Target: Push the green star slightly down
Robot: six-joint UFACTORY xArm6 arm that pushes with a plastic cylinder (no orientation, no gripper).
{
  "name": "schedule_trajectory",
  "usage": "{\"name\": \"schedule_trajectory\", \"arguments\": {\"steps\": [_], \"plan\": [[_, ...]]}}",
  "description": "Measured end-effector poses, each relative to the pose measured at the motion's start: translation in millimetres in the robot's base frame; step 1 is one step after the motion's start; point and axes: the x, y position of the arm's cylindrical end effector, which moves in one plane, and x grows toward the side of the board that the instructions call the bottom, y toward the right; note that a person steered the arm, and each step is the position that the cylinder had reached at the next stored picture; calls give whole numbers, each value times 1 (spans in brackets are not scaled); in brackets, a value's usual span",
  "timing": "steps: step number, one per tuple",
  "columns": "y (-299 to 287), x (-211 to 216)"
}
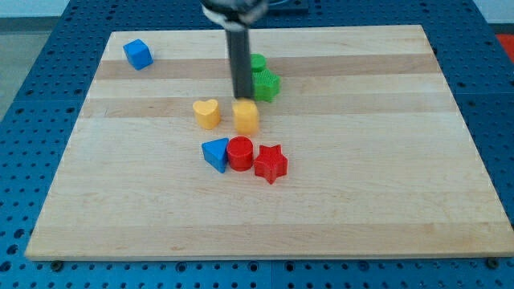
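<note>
The green star (267, 84) lies on the wooden board near the view's top centre, with a green round block (258, 62) just above it, partly hidden by the rod. My tip (242, 97) is just left of and slightly below the green star, directly above the yellow block (246, 116). Whether the tip touches the star cannot be told.
A yellow heart (207, 113) lies left of the yellow block. A blue triangle (216, 153), a red cylinder (239, 152) and a red star (271, 163) sit together below. A blue cube (137, 54) is at the top left. The board's top edge (337, 27) is near.
</note>
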Motion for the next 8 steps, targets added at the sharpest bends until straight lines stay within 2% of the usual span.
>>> {"name": "schedule_trajectory", "arguments": {"steps": [1,4,5,6,7,8], "plan": [[0,-10],[-88,-185],[-6,-163],[88,-63],[91,-54],[91,-73]]}}
